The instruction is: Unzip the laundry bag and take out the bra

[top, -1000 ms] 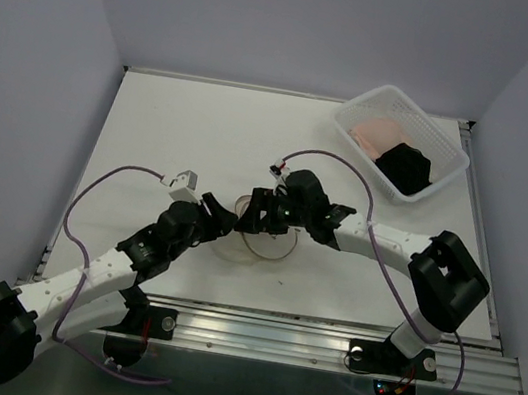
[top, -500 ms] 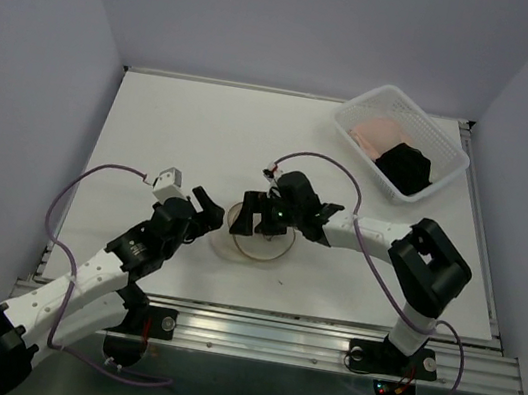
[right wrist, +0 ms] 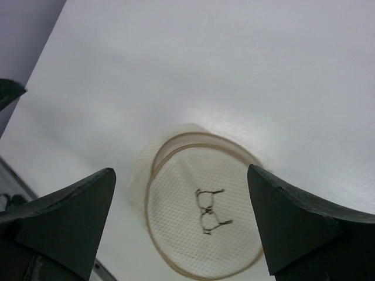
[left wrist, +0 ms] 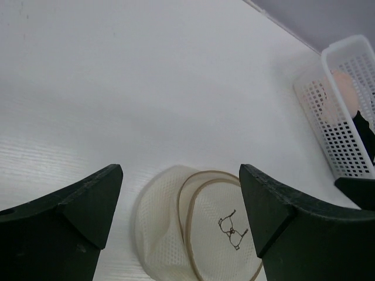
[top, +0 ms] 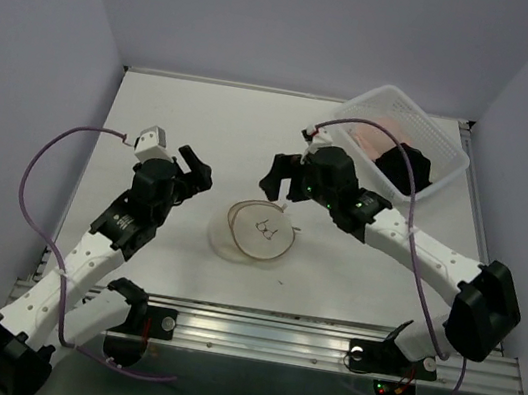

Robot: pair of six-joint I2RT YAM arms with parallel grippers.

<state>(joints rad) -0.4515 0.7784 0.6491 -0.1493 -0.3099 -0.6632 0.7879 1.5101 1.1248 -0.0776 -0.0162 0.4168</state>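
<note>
Laundry bag point(top: 256, 230) lies flat on the worktop point(top: 206, 117), near the middle, tan-rimmed, printed face up. Can't tell if it's unzipped. Left jaws: wide open, empty, off to the bag's left, not touching it. Right jaws: wide open, empty, raised over the bag's far-right side, clear of it. Basket point(top: 450, 160) sits at the far right corner, well apart from the bag, with pink cloth point(left wrist: 343, 88) and black cloth point(top: 413, 168) inside.
</note>
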